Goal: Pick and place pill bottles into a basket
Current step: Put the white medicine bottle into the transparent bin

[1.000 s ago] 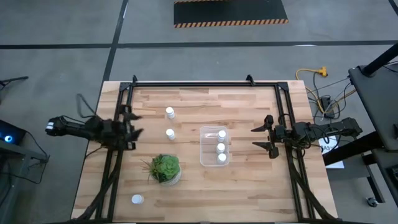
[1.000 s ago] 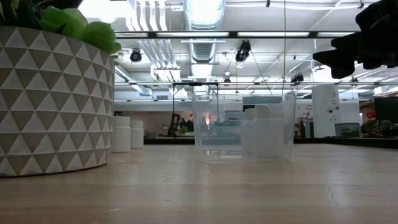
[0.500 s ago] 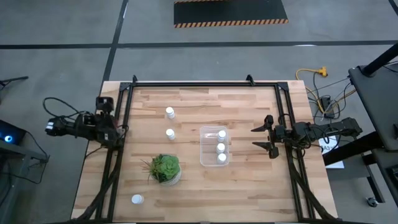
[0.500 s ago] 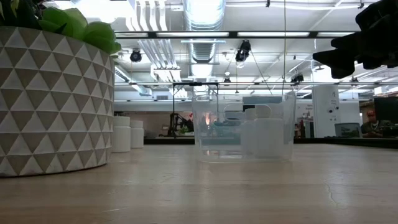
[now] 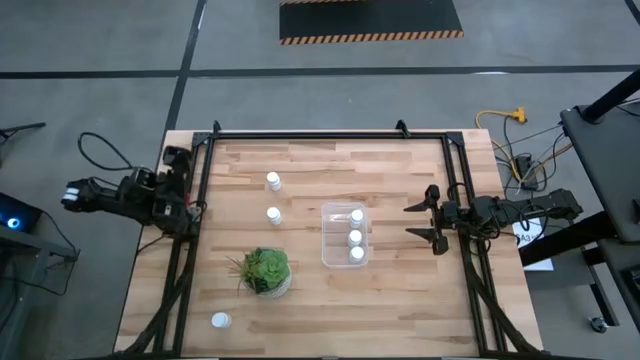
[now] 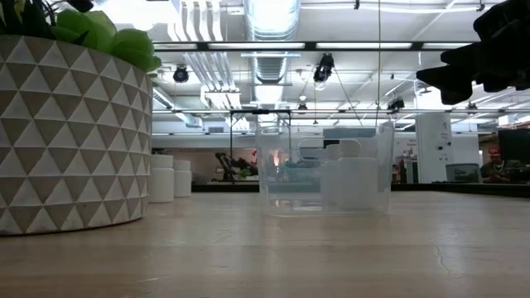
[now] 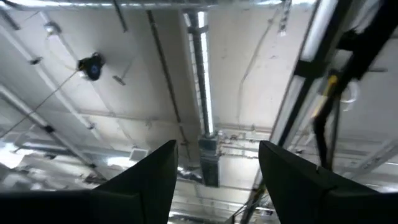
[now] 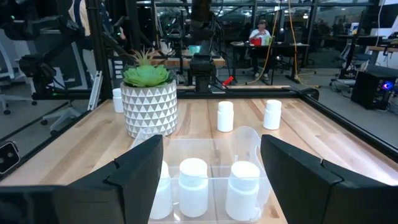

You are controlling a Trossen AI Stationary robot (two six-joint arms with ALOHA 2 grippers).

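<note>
The clear basket [image 5: 346,236] stands on the table right of centre, with three white pill bottles [image 5: 354,237] upright inside it. Two more bottles [image 5: 273,181] [image 5: 274,215] stand to its left, and one [image 5: 221,321] stands near the near left corner. My right gripper [image 5: 426,214] hovers open and empty just right of the basket, which fills the lower middle of its wrist view [image 8: 211,155]. My left gripper [image 5: 181,186] is at the table's left edge, open and empty. Its wrist view [image 7: 217,149] shows only the ceiling.
A green plant in a white patterned round pot [image 5: 265,271] stands near the front, left of the basket, and it looms large at the left of the low view [image 6: 70,132]. Black frame rails [image 5: 190,260] run along the table's left, right and far sides.
My left gripper has drawn back from over the table toward its left edge and has tipped upward. The bottles, the basket and my right gripper have kept still.
</note>
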